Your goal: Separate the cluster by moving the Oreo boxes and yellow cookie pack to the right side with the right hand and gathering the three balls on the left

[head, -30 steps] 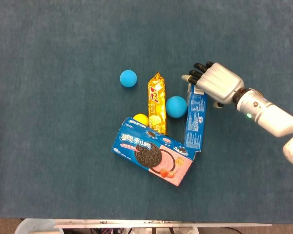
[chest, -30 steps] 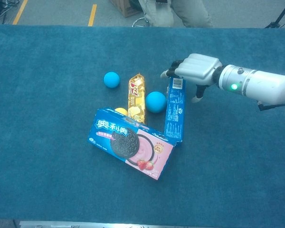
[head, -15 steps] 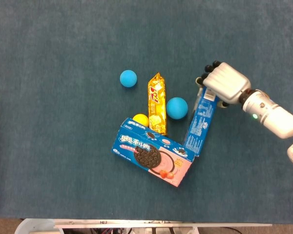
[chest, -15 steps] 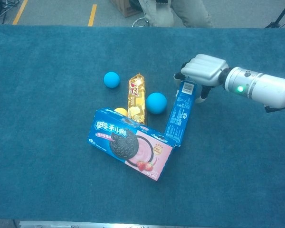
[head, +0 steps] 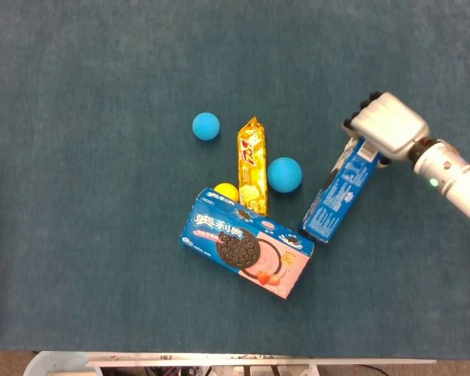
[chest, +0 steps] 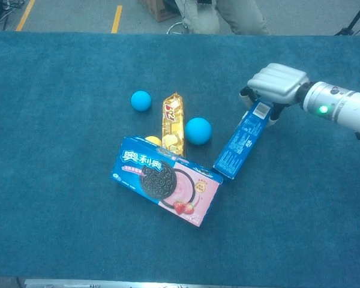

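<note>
I have my right hand [head: 385, 129] cupped over the far end of the narrow blue box [head: 341, 190], fingers curled down around that end, so it is touching and hooking the box; whether it truly grips or only drags I cannot tell. The box lies tilted, its near corner close to the big Oreo box [head: 247, 244], which sits tilted at the front of the cluster. Both look like light, stiff cardboard that should slide easily on the cloth-covered table [head: 86, 235] and pivot if pushed at one end, so I would take the narrow one by its short end or across its width. The yellow cookie pack [head: 251, 165] is a crinkly wrapper, likely soft and slippery, resting between the small blue ball [head: 206, 125] and the larger blue ball [head: 284, 174], with the yellow ball [head: 225, 191] tucked beside it. My left hand is out of both views.
</note>
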{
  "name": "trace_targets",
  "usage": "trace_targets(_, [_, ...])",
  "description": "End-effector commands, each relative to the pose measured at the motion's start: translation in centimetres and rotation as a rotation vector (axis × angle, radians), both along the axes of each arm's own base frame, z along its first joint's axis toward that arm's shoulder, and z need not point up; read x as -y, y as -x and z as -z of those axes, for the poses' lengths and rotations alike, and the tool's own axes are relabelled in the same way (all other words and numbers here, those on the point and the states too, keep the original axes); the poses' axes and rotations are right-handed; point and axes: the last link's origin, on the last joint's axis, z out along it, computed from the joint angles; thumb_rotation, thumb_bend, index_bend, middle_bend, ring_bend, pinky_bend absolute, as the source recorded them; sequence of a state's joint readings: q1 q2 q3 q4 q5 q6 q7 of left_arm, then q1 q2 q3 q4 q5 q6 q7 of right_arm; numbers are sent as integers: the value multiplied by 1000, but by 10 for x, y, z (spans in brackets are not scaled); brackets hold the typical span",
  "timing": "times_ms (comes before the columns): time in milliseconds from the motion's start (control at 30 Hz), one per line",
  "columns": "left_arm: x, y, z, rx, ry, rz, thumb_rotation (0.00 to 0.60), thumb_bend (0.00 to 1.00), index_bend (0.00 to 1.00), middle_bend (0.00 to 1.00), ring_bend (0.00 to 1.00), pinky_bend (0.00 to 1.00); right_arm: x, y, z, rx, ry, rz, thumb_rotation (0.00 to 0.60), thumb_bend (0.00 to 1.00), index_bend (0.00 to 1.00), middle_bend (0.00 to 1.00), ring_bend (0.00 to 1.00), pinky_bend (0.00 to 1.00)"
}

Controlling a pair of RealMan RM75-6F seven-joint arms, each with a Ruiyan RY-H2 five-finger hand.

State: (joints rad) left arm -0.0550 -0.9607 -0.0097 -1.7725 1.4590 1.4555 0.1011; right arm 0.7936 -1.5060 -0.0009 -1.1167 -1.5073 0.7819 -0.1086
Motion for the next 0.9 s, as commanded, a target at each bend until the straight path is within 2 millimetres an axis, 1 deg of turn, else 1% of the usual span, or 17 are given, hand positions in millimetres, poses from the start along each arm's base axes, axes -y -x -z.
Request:
trace_targets(33, [-1, 0, 0, 0, 3, 0, 600, 333, 156, 143, 100, 104, 4, 6, -8, 1, 26, 18, 600, 0, 605, 640, 436, 349])
trace_targets(267, [-3, -1, 4, 3, 14, 2, 600, 332, 156, 143, 100, 104, 21, 21, -31, 0, 113, 85, 600, 0, 605, 637, 436, 349])
trace_targets(333, [-4, -1, 5, 3, 15, 5, 600, 333, 156, 143, 100, 104, 23, 24, -34, -1, 121, 104, 600, 0, 605, 615, 429, 349])
trace_targets(367, [-4, -2, 5, 3, 16, 7, 600, 333, 156, 143, 100, 104, 23, 25, -36, -9, 124, 112, 600, 0, 590, 581, 410, 349])
trace_targets(400, [-5, -2, 5, 2, 17, 8, 600, 332, 156, 143, 100, 104, 24, 26, -38, -22, 128, 112, 600, 0, 544, 538, 382, 351])
trace_targets(433, [-5, -2, 5, 2, 17, 9, 600, 332, 155, 143, 100, 104, 25, 28, -40, -44, 133, 109, 600, 0, 476, 496, 351, 354])
trace_targets(533, [-5, -3, 5, 0, 15, 11, 600, 333, 156, 143, 100, 103, 28, 28, -44, -64, 142, 136, 600, 0, 209, 357, 247, 349])
trace_targets(567, [-4, -3, 4, -1, 14, 12, 600, 333, 156, 143, 101, 103, 28, 26, -47, -52, 137, 155, 600, 0, 139, 317, 218, 336])
trace_targets(600, [-4, -3, 4, -1, 13, 12, 600, 332, 156, 143, 101, 103, 29, 24, -49, -51, 137, 159, 600, 0, 93, 289, 201, 326])
trace_targets(700, [-3, -3, 3, -3, 9, 9, 600, 333, 156, 143, 101, 104, 30, 17, -57, -45, 145, 148, 600, 0, 25, 237, 168, 305])
trace_targets(800, [-3, -4, 3, -3, 7, 10, 600, 332, 156, 143, 101, 104, 27, 5, -61, 11, 147, 134, 600, 0, 16, 221, 158, 298])
trace_targets(900, [-2, -4, 3, -3, 5, 13, 600, 333, 156, 143, 101, 104, 15, -14, -59, 92, 115, 85, 600, 0, 16, 220, 158, 298])
